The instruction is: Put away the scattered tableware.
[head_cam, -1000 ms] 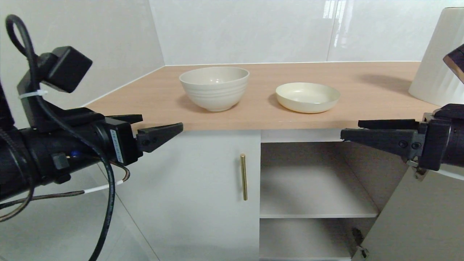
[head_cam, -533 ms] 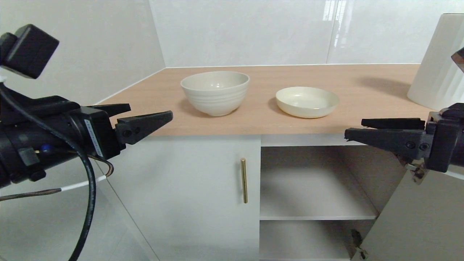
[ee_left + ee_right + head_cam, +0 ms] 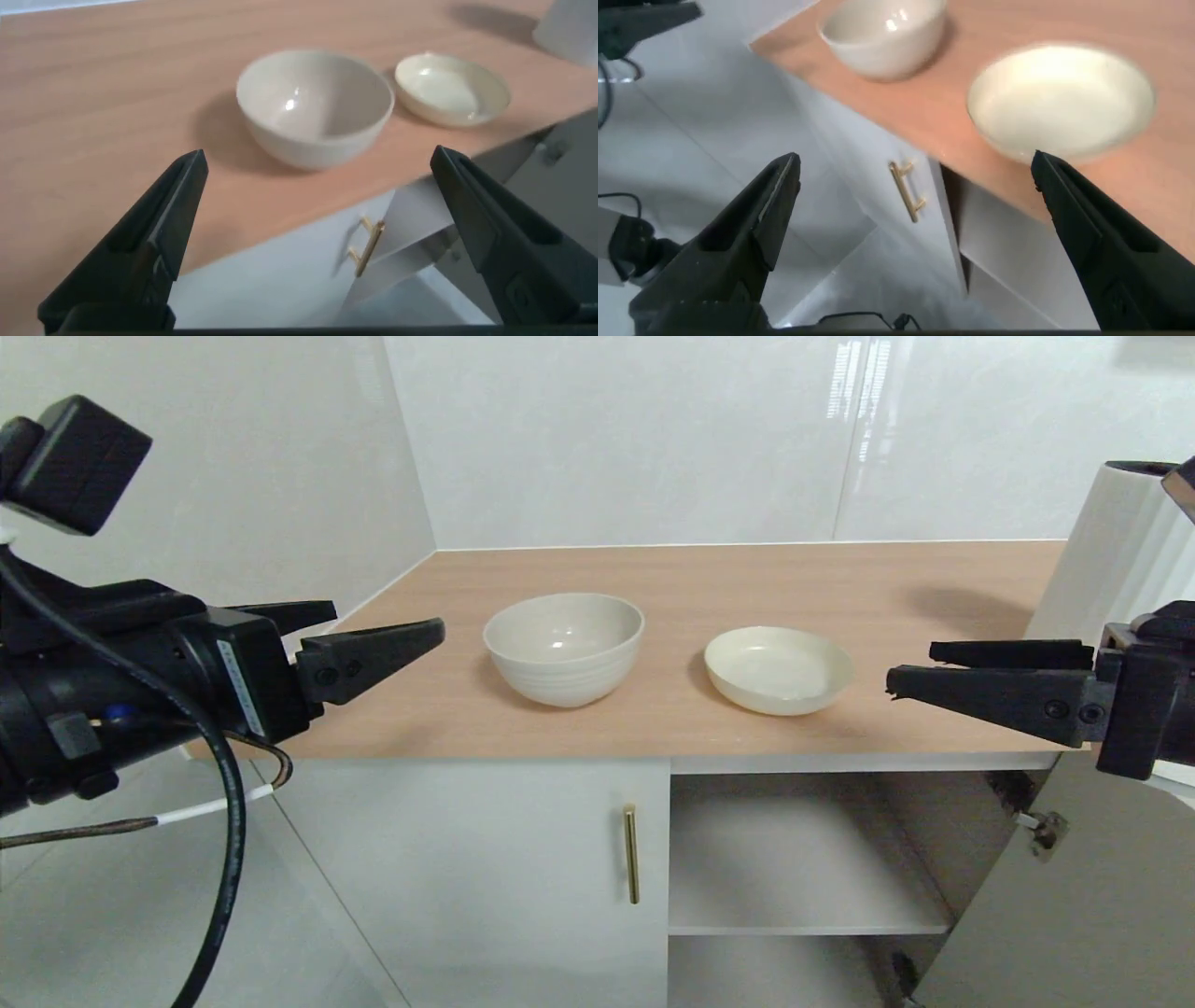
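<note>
Glossy white walls (image 3: 653, 429) meet in a corner at the far left, with a streak of light (image 3: 859, 392) reflected on the far one. A wood countertop (image 3: 747, 579) sits on a white cupboard (image 3: 485, 933). The left door (image 3: 485, 859), with its brass handle (image 3: 631, 854), is closed. The right door (image 3: 1074, 915) stands open on a bare shelf (image 3: 803, 896). Pale wall runs down at near left, and a white ribbed cylinder (image 3: 1111, 560) stands far right.

bowl (image 3: 564, 649): glossy ceramic | counter (image 3: 934, 607): matt wood grain | handle (image 3: 631, 854): brushed brass
</note>
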`<state>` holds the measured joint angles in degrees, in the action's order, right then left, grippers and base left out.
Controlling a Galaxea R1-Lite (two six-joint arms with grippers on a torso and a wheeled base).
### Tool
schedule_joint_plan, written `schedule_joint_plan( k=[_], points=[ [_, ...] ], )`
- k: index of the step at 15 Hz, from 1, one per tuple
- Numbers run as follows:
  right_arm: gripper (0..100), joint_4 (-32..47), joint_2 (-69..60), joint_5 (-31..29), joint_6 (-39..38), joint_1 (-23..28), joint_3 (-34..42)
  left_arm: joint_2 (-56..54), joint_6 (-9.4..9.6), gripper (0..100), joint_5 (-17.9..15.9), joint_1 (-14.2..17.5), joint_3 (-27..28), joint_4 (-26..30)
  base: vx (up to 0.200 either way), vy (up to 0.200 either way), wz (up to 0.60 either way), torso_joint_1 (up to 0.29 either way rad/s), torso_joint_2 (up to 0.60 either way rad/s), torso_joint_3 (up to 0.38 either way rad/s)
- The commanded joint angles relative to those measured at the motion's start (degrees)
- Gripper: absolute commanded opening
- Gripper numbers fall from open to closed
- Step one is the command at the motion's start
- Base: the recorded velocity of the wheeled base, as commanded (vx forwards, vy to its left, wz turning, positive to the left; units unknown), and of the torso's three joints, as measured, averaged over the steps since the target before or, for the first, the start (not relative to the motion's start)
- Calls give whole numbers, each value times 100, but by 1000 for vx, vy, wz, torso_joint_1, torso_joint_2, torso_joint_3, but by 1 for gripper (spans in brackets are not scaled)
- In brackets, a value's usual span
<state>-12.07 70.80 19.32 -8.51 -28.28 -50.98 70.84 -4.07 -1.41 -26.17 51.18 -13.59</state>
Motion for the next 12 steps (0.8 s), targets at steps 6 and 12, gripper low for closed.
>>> schedule_joint_plan(
  k=[6, 12],
  points=[
    [100, 29, 329, -210, -292, 60, -87, 1345, -199, 100, 36, 323, 982, 32, 0, 0, 0, 109, -350, -236],
    [100, 662, 1243, -1976, -327, 341, -764, 2162, -199, 100, 748, 526, 1404, 454, 0, 0, 0, 4, -12, -6]
  ],
)
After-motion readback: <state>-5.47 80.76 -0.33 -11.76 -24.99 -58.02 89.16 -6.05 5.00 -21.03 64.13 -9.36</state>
